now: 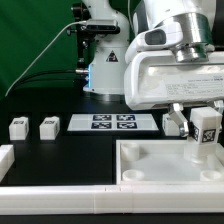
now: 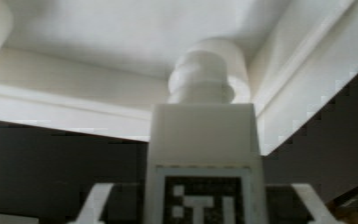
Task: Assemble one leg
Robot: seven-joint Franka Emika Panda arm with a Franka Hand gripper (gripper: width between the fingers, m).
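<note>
Claw (image 1: 205,138): I am seeing it clamped on the leg (image 1: 206,128), one finger pressing on each side of the block.
Risk, alignment: I am judging that the round tip could miss the corner socket. Any tilt in the grip would be sending it onto the wall of the tray (image 1: 150,182) or jamming it at the socket mouth.
Risk, slip: the fingers are pinching smooth plastic faces, so a hard push down or a twist could be sliding the block up between them.
Risk, tray: a sideways shove from the tip could be shifting the tray out of line.
Leg, place: it is hanging upright between the fingers, directly under the claw, tip down inside the tray corner. I cannot tell whether the tip is touching.
Leg, looks: a small white block with a square black-and-white tag on more than one face, narrowing to a paler round stub (image 2: 211,75) at the far end.
Spare legs (image 1: 17,127): two are sitting well away from the claw, beyond the marker board (image 1: 112,122).
</note>
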